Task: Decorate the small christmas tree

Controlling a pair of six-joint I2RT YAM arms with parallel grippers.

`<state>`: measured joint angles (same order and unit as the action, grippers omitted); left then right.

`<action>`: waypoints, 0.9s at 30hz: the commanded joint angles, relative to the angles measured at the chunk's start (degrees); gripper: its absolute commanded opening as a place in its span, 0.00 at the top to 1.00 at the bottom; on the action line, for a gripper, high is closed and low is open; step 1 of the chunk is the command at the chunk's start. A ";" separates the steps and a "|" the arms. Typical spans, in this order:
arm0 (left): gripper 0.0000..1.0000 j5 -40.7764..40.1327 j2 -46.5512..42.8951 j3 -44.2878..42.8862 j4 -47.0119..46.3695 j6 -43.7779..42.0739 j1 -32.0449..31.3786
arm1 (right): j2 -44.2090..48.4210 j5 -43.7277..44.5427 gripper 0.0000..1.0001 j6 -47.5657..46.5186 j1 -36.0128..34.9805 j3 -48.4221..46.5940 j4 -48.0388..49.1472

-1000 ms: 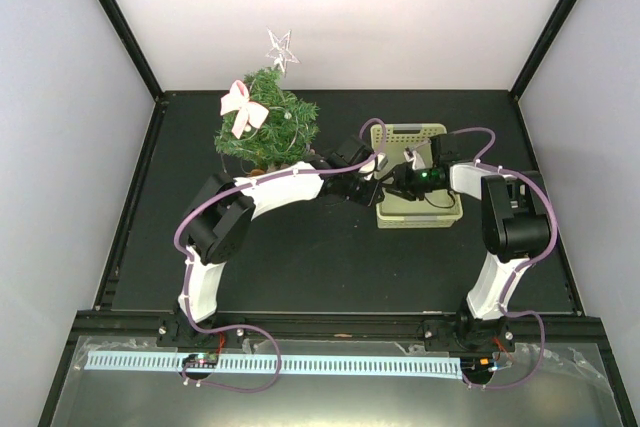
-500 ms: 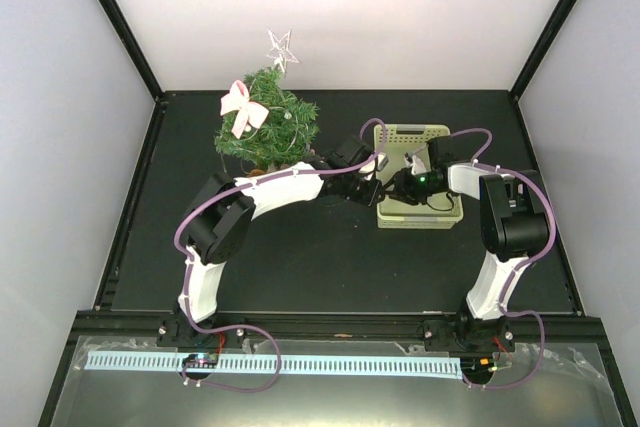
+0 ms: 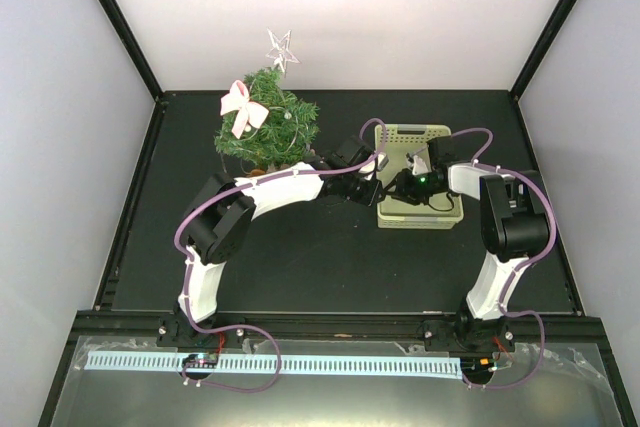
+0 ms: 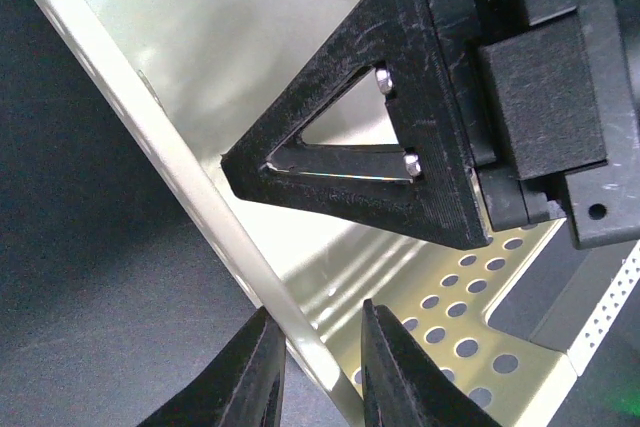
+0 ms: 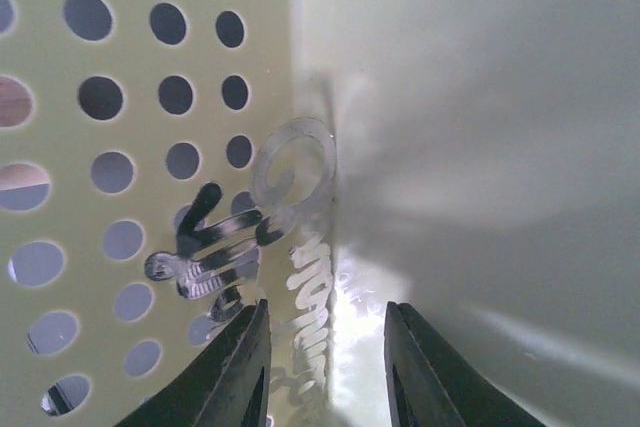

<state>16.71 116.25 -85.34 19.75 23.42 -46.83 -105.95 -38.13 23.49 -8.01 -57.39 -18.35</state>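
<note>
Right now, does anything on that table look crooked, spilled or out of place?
Only slightly: the silver wire star topping the small bushy green christmas tree seems to lean sideways rather than stand straight. Nothing looks spilled or broken; a silvery flat ornament lies inside the pale green perforated plastic basket.

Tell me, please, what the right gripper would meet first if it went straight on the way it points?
Most likely the silvery ornament lying in the basket at the foot of its wall, straight ahead of the right gripper; depth is unclear.
</note>
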 commanded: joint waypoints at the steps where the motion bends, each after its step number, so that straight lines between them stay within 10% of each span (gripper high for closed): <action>1: 0.78 0.76 -0.40 -0.46 -0.69 -0.15 -0.15 | 2.67 -0.90 0.66 1.55 -0.21 1.23 2.72; 15: 0.77 0.69 -0.88 -0.62 -1.09 -0.06 -0.11 | 0.06 -5.99 0.44 1.75 -3.15 1.19 4.98; 27: 0.77 0.76 -0.74 -1.75 0.00 -0.64 -0.14 | 1.81 5.95 0.69 2.83 -3.42 2.15 3.03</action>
<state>16.71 116.25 -85.34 20.01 23.40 -46.54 -104.73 -35.40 26.02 -11.20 -55.29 -14.59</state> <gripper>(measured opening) 0.226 0.329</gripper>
